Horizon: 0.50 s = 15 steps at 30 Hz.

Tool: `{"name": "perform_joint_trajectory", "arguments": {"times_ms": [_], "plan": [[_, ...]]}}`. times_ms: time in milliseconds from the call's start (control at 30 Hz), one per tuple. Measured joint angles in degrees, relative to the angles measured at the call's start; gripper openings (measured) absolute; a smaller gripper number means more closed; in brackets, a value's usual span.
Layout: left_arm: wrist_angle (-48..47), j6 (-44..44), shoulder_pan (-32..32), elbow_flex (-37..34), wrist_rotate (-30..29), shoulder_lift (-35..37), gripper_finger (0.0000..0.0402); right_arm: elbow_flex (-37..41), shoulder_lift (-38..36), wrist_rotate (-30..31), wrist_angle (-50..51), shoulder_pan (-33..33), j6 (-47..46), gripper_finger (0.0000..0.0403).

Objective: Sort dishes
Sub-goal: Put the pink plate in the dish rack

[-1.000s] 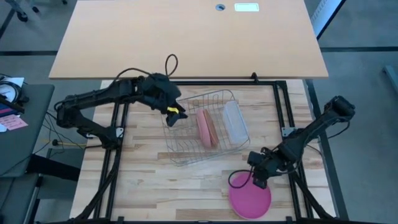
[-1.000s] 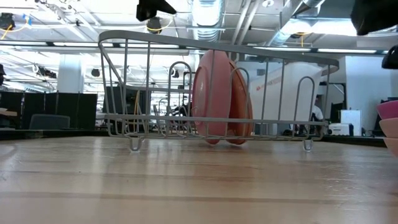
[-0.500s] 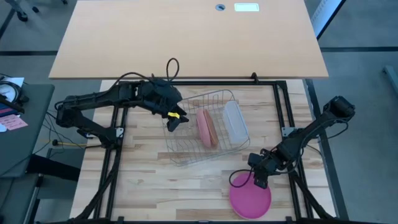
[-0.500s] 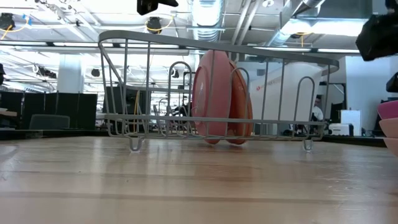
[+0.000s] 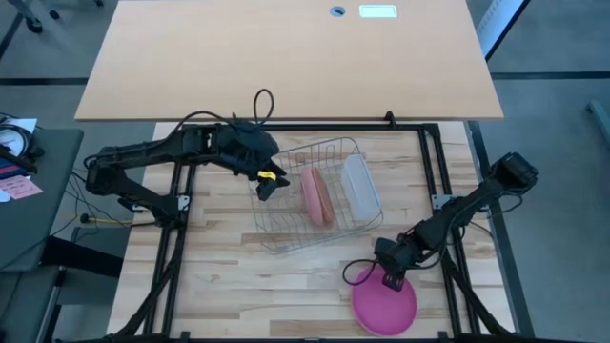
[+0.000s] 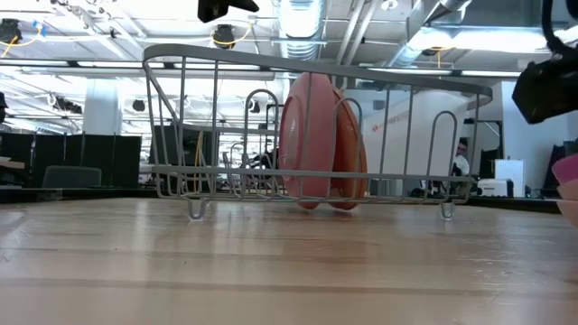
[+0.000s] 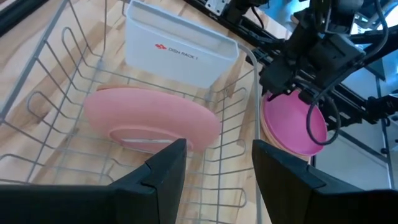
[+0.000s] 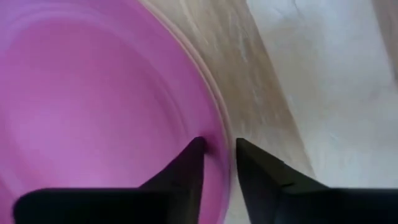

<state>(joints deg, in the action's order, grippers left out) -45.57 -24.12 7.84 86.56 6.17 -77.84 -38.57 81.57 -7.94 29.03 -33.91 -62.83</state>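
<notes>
Plates (image 5: 317,196) — sorting partly done, two upright in the rack (image 5: 286,233).
Right gripper (image 8: 216,155) pinches the magenta plate's (image 5: 384,305) rim beside the rack; left gripper (image 7: 214,158) hovers open above.

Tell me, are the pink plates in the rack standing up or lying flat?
Standing up. The pink plates rest on their edges inside the wire rack, leaning slightly against each other.
</notes>
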Motion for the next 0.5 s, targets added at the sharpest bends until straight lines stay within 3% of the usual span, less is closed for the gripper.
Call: {"name": "perform_joint_trajectory", "arguments": {"times_ms": [167, 500], "plan": [[0.01, -0.59, -0.26, 0.0, -0.02, 0.0, 0.0177, -0.3, -0.18, -0.13, 0.32, -0.07, -2.12, 0.0053], [0.01, 0.01, -0.28, 0.0, 0.0, 0.0, 0.0177, -3.07, -0.3, 0.47, 2.73, -0.04, -1.85, 0.0048]]}}
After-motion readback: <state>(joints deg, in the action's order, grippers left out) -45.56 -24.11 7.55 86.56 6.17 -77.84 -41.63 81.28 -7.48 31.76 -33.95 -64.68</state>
